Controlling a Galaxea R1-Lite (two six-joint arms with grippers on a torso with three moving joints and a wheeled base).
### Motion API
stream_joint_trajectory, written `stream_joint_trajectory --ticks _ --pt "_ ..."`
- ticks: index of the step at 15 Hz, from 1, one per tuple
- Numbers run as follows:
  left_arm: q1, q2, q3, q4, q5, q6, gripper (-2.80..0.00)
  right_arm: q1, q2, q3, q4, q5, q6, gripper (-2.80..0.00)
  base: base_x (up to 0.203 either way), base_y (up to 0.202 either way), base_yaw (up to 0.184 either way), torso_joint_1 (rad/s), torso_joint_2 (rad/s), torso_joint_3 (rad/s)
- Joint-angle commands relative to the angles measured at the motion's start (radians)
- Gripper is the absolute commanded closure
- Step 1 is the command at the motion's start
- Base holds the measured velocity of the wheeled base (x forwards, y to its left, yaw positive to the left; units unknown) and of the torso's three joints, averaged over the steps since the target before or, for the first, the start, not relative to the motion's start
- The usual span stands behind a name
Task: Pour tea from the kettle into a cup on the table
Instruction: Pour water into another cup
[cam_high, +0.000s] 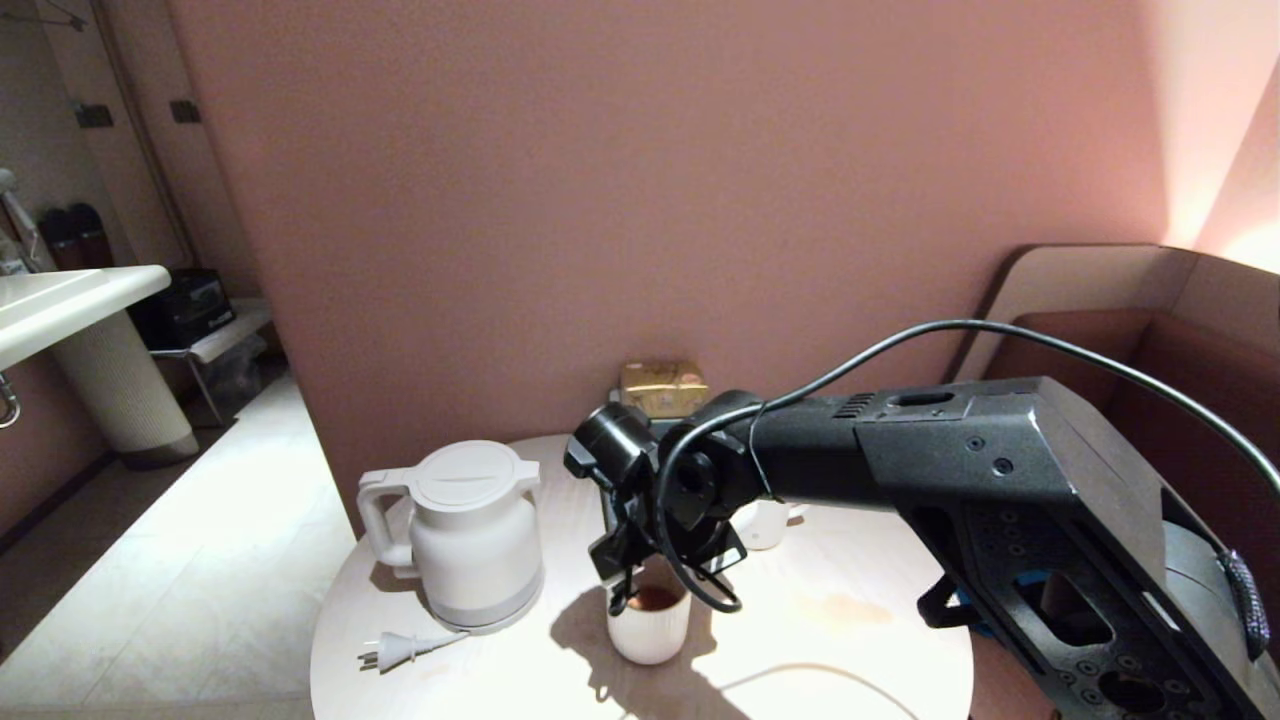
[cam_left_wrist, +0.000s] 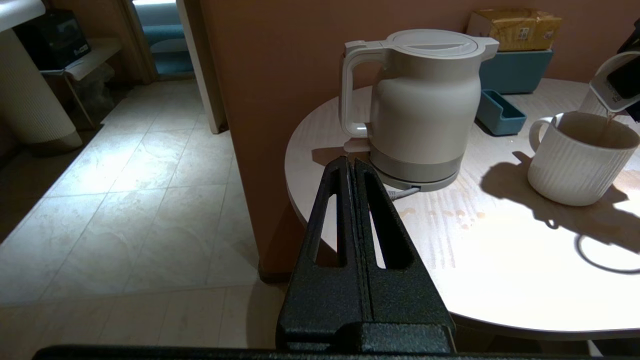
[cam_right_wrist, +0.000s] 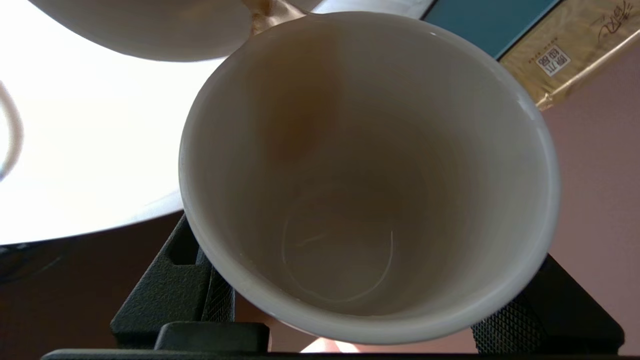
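Yellow packet (cam_left_wrist: 515, 29) atop blue box (cam_left_wrist: 517, 71)

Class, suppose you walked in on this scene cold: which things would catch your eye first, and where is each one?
First the right gripper, out over the middle of the round table, holding a small white cup tipped so a thin stream of tea runs into the ribbed mug beneath it. Next the tall white kettle, upright on the table's left part with its plug lying loose in front. The left gripper waits shut off the table's edge.
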Motion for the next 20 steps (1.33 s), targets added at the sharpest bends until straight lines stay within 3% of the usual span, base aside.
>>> stream_joint_trajectory --ticks 1,13,17,20 --pt "0.000 0.000 0.000 -0.001 0.000 0.000 0.00 0.001 0.007 -0.004 0.002 -0.004 -0.008 0.00 0.000 0.000 0.000 0.000 0.00 0.000" --pt "0.000 0.000 0.000 -0.001 0.000 0.001 0.00 0.001 0.009 -0.002 -0.012 -0.021 -0.019 0.00 0.000 0.000 0.000 0.000 0.00 0.000" --pt "0.000 0.000 0.000 -0.001 0.000 0.001 0.00 -0.004 -0.017 0.011 -0.033 0.000 0.058 0.00 0.000 0.000 0.000 0.000 0.00 0.000" --pt "0.000 0.000 0.000 -0.001 0.000 -0.001 0.00 -0.036 -0.070 0.066 -0.062 0.079 0.123 0.00 0.000 0.000 0.000 0.000 0.00 0.000"
